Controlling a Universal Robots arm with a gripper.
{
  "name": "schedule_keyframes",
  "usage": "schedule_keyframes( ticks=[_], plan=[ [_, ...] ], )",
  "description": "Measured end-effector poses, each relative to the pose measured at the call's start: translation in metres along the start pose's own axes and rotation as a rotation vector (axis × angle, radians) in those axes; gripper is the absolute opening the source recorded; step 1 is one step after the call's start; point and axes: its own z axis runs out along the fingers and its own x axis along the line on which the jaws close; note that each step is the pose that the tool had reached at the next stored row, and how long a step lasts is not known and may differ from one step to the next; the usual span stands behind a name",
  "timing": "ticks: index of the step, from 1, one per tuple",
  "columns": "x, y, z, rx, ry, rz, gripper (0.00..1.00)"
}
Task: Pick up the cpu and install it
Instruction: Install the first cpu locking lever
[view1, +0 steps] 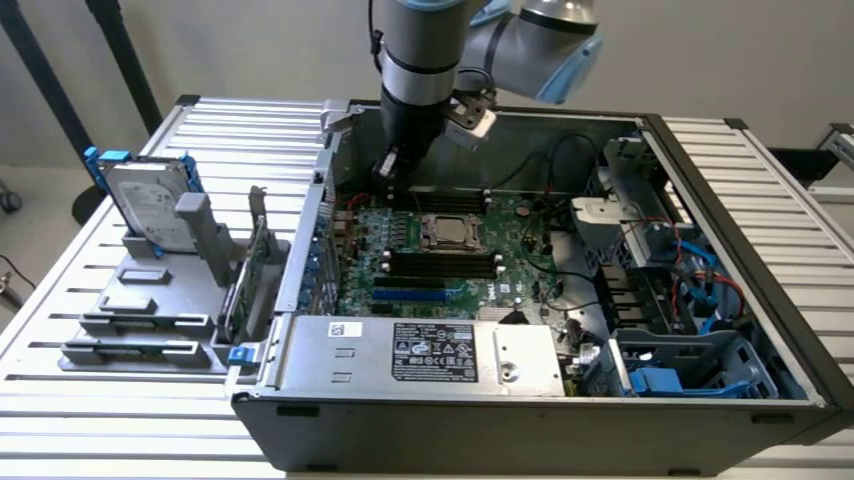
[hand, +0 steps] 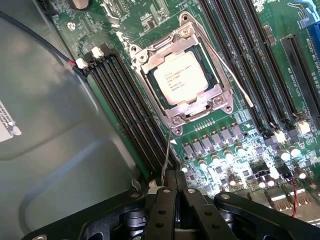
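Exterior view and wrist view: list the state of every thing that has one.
cpu: lying in the socket.
claw: shut, empty, over the motherboard.
hard drive: upright in its grey stand, outside the case.
computer case: open on top.

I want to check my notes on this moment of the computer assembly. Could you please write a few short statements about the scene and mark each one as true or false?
1. The cpu lies in its socket on the motherboard. True.
2. The hard drive stands inside the computer case. False: it stands upright on the grey stand outside the case, at the exterior view's left.
3. The gripper is shut and holds nothing. True.
4. A cover closes the side of the computer case. False: the side is open and the motherboard is in plain sight.
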Motion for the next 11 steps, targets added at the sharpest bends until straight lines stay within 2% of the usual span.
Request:
schedule_keyframes(
  ticks=[2, 7, 9, 11],
  plan=[
    [0.0000, 0.0000, 0.0000, -0.0152, 0.0107, -0.002, 0.11],
    [0.0000, 0.0000, 0.0000, -0.0629, 0.0369, -0.012, 0.11],
    [0.0000, 0.0000, 0.0000, -0.0830, 0.0481, -0.017, 0.11],
    [0.0000, 0.0000, 0.0000, -0.1055, 0.0603, -0.023, 0.11]
  ],
)
